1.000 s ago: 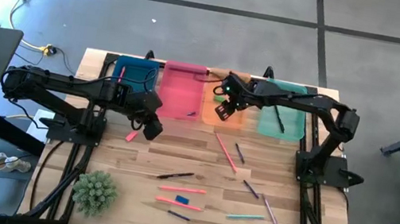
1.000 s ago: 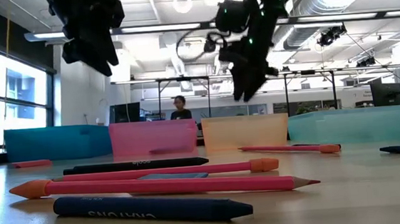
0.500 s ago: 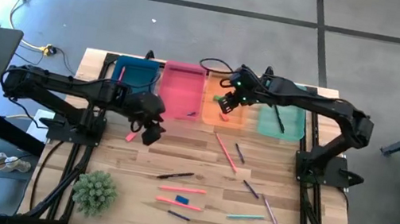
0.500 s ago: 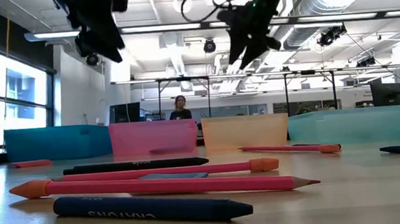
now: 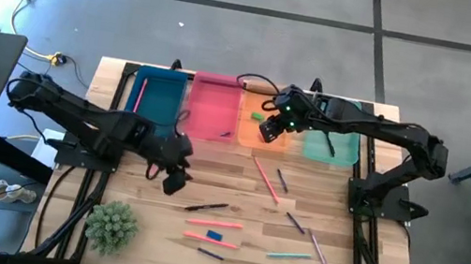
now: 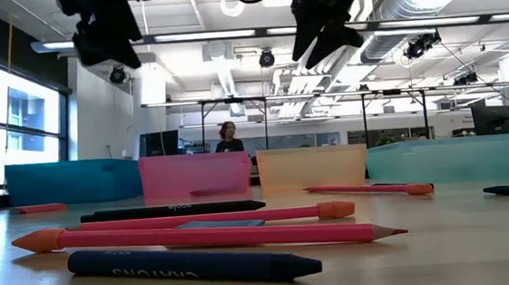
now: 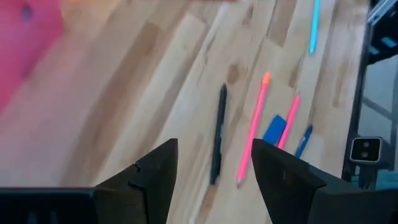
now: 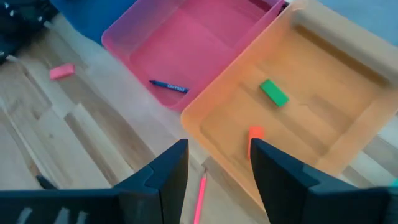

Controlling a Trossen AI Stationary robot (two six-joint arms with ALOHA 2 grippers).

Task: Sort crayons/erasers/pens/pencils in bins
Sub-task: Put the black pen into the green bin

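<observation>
My left gripper is open and empty above the table's middle left, just short of a black pen. My right gripper is open and empty above the near end of the orange bin. A green eraser lies flat in the orange bin, with a small orange-red piece near it. A pink-red eraser lies on the table before the dark blue bin. A blue eraser lies among loose sticks near the front.
The pink bin holds a blue crayon; the teal bin holds a dark pen; the dark blue bin holds a pink pencil. Several pencils, pens and crayons lie at middle and right. A small plant stands near left.
My left gripper has gone from beside the pink bin toward the table's near edge, still short of the black pen. My right gripper has risen above the orange bin.
</observation>
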